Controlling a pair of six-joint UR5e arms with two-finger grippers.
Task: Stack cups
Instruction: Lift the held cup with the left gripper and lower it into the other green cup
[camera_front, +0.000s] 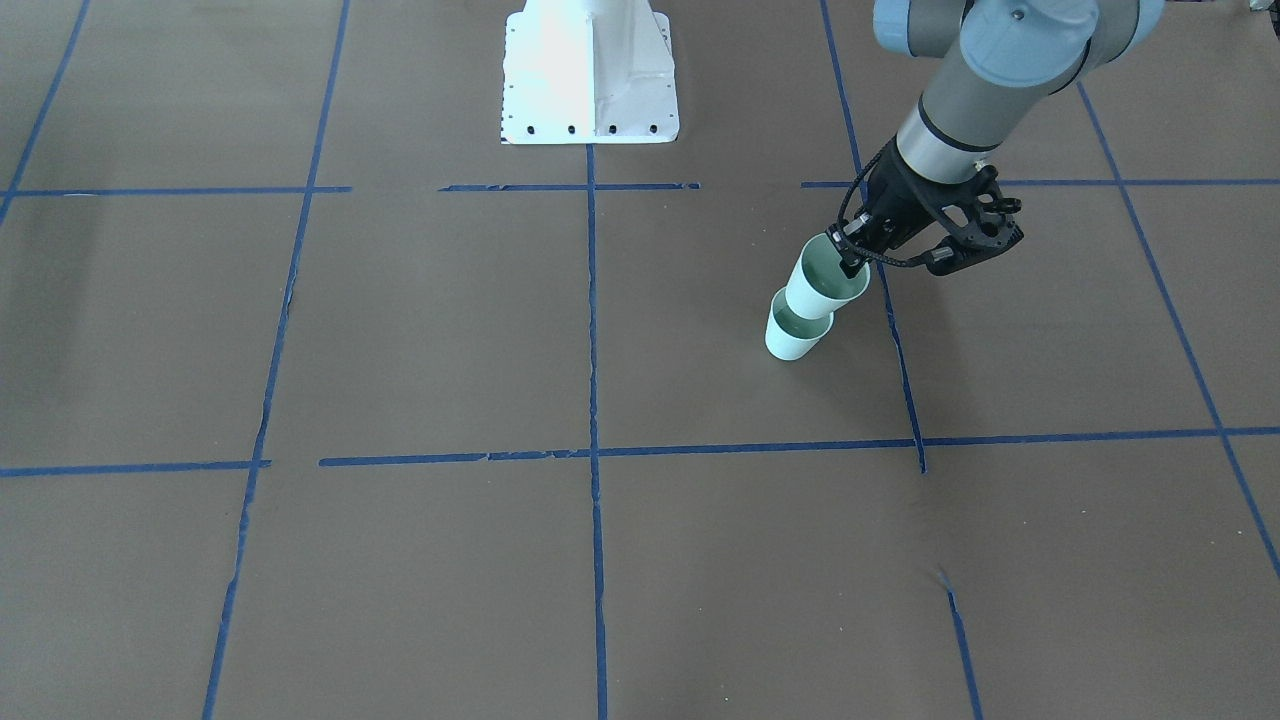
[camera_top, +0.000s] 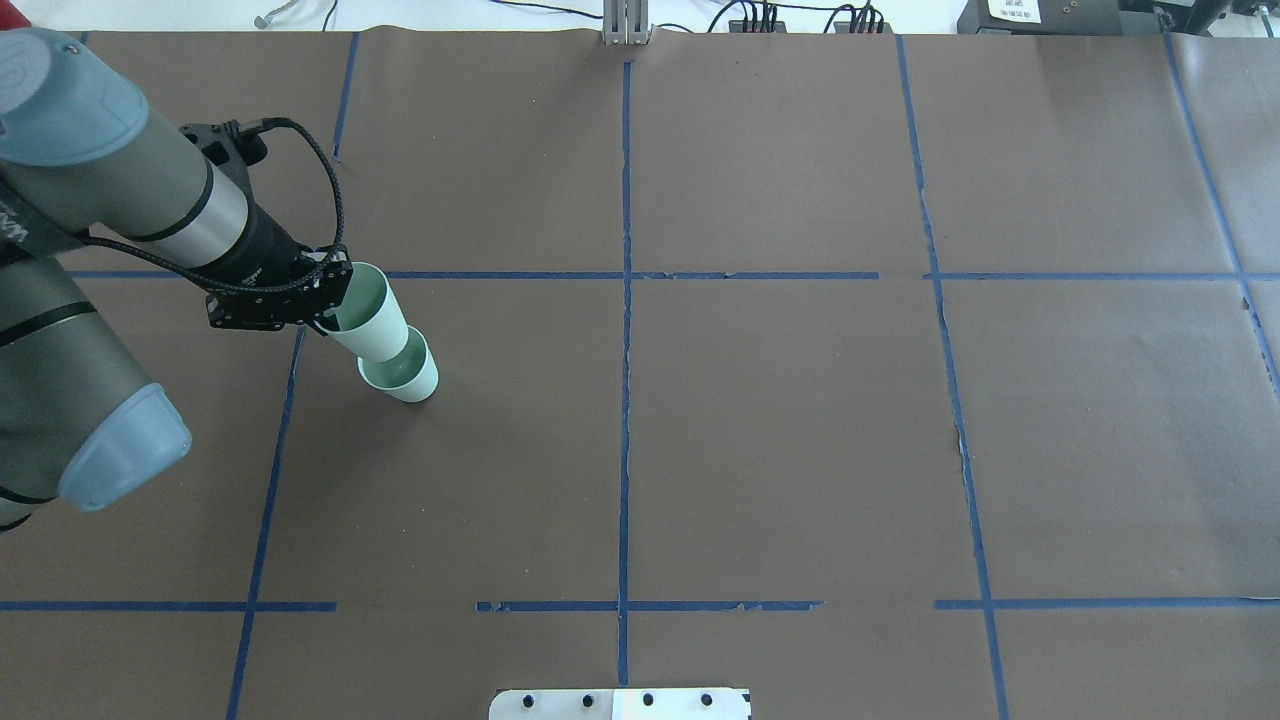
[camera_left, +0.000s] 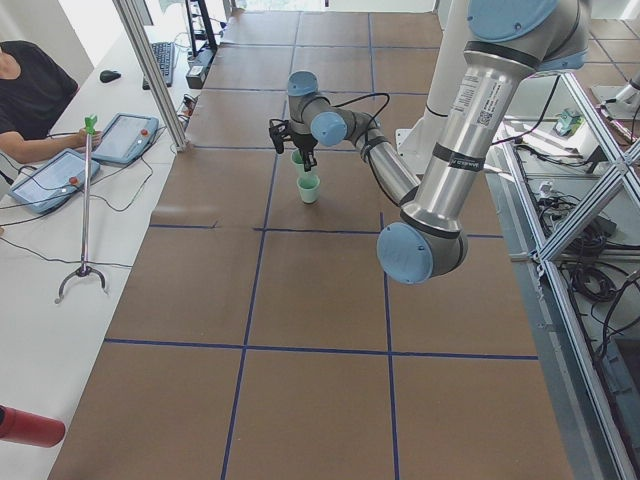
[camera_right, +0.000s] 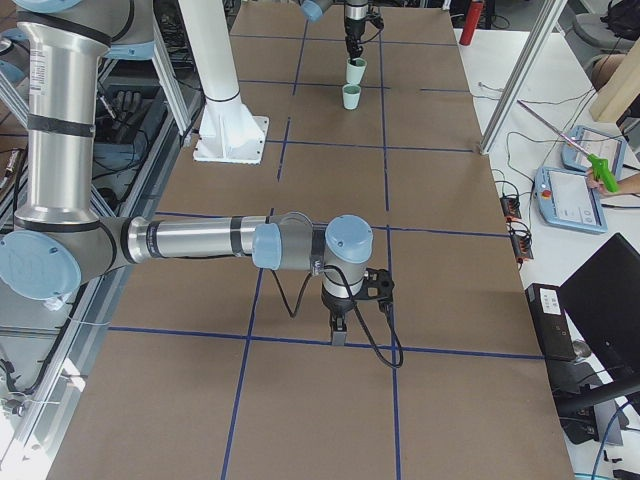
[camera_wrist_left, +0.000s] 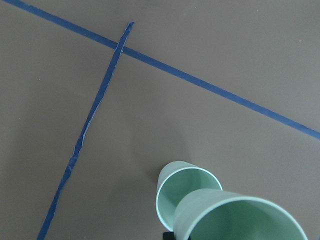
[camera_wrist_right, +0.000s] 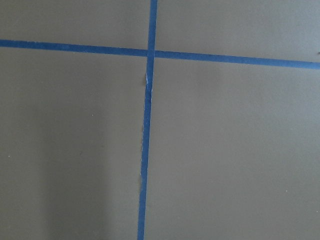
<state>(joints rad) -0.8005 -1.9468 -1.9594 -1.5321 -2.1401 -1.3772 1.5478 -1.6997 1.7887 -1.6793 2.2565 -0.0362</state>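
Note:
One mint-green cup (camera_front: 793, 335) stands upright on the brown table, also seen in the overhead view (camera_top: 405, 375) and the left wrist view (camera_wrist_left: 175, 192). My left gripper (camera_front: 848, 262) is shut on the rim of the second cup (camera_front: 822, 278) and holds it about upright just above the standing cup's mouth (camera_top: 372, 322). I cannot tell whether the two cups touch. The held cup fills the lower right of the left wrist view (camera_wrist_left: 235, 220). My right gripper (camera_right: 340, 325) shows only in the exterior right view, low over the table far from the cups; I cannot tell if it is open or shut.
The white robot base (camera_front: 590, 75) stands at the table's robot side. Blue tape lines (camera_top: 625, 300) divide the brown table cover. An operator (camera_left: 30, 90) with tablets (camera_left: 125, 137) sits beyond the far edge.

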